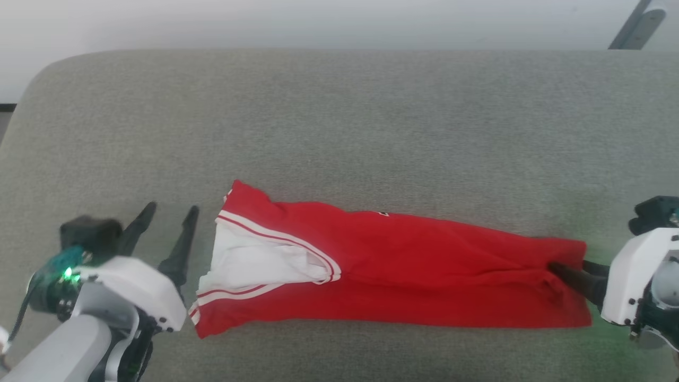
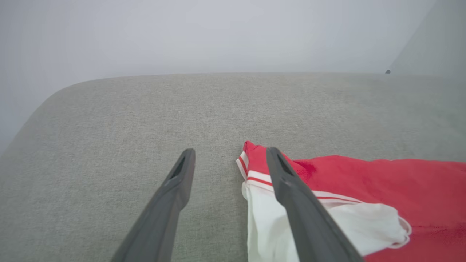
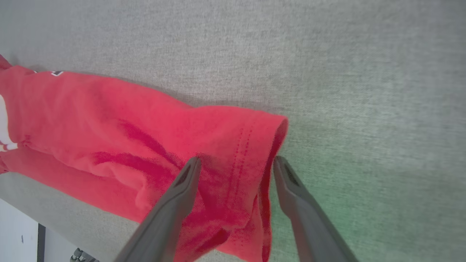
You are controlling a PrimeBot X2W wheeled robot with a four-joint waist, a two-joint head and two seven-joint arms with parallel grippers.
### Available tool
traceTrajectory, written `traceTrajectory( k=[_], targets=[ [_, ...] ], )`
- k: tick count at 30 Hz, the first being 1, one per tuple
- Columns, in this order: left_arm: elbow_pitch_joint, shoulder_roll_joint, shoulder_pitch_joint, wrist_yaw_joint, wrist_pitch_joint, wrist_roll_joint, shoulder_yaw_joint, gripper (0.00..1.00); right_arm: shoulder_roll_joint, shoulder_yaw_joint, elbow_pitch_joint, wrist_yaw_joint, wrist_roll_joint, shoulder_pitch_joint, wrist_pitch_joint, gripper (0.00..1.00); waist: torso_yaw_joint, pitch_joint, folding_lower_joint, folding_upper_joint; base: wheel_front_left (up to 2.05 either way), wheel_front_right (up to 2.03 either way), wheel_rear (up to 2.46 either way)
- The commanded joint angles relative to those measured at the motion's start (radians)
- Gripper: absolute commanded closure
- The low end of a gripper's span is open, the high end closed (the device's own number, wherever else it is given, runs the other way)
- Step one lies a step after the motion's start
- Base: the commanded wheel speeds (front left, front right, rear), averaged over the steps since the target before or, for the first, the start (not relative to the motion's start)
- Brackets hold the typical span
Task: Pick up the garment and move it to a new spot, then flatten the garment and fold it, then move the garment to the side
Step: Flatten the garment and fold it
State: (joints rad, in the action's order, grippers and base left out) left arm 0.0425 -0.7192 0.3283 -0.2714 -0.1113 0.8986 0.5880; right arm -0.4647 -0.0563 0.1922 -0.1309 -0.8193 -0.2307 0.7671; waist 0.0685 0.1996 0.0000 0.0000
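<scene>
The garment [image 1: 403, 265] lies as a long red strip on the grey fabric surface [image 1: 339, 116], its white sleeve and striped trim at the left end. My left gripper [image 1: 170, 215] stands open just left of that end, holding nothing. In the left wrist view the left gripper [image 2: 229, 153] has one finger crossing in front of the trim of the garment [image 2: 382, 182]. My right gripper [image 1: 570, 265] is open at the hem on the right end. In the right wrist view the right gripper [image 3: 236, 160] straddles the hem of the garment [image 3: 127, 109] without closing on it.
The grey surface has a rounded far-left corner [image 1: 48, 69] and a pale wall behind it. A dark slanted post [image 1: 636, 24] stands at the far right. In the right wrist view the surface's edge [image 3: 54, 222] runs close to the garment.
</scene>
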Motion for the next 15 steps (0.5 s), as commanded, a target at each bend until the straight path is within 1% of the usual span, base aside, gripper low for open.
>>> traceTrajectory(
  k=[1, 4, 6, 12, 13, 14, 15],
  targets=[
    [0.01, 0.006, -0.019, -0.002, -0.027, -0.004, -0.013, 0.0, 0.008, -0.008, 0.015, 0.0, -0.007, -0.014, -0.004, 0.0, 0.008, 0.002, 0.0, 0.0, 0.0, 0.0, 0.0],
    [0.04, 0.025, -0.048, 0.003, -0.087, 0.005, -0.031, 0.0, 0.009, -0.045, 0.066, 0.0, -0.014, -0.037, 0.002, 0.0, 0.023, 0.003, 0.0, 0.0, 0.0, 0.0, 0.0],
    [0.055, 0.037, -0.065, 0.003, -0.112, 0.01, -0.045, 0.0, 0.021, -0.07, 0.104, 0.0, -0.029, -0.05, 0.009, 0.0, 0.032, 0.004, 0.0, 0.0, 0.0, 0.0, 0.0],
    [0.083, 0.086, -0.112, 0.015, -0.149, -0.005, -0.094, 0.0, 0.052, -0.155, 0.227, 0.0, -0.052, -0.087, 0.039, 0.0, 0.052, 0.008, 0.0, 0.0, 0.0, 0.0, 0.0],
    [0.085, 0.097, -0.118, 0.021, -0.15, -0.009, -0.104, 0.0, 0.055, -0.175, 0.239, 0.0, -0.057, -0.09, 0.045, 0.6, 0.056, 0.009, 0.0, 0.0, 0.0, 0.0, 0.0],
    [0.088, 0.107, -0.124, 0.026, -0.152, -0.014, -0.113, 0.0, 0.057, -0.189, 0.251, 0.0, -0.068, -0.09, 0.051, 1.0, 0.061, 0.009, 0.0, 0.0, 0.0, 0.0, 0.0],
    [0.093, 0.113, -0.13, 0.03, -0.153, -0.021, -0.124, 0.0, 0.057, -0.201, 0.254, 0.0, -0.075, -0.092, 0.051, 1.0, 0.064, 0.009, 0.0, 0.0, 0.0, 0.0, 0.0]
  ],
)
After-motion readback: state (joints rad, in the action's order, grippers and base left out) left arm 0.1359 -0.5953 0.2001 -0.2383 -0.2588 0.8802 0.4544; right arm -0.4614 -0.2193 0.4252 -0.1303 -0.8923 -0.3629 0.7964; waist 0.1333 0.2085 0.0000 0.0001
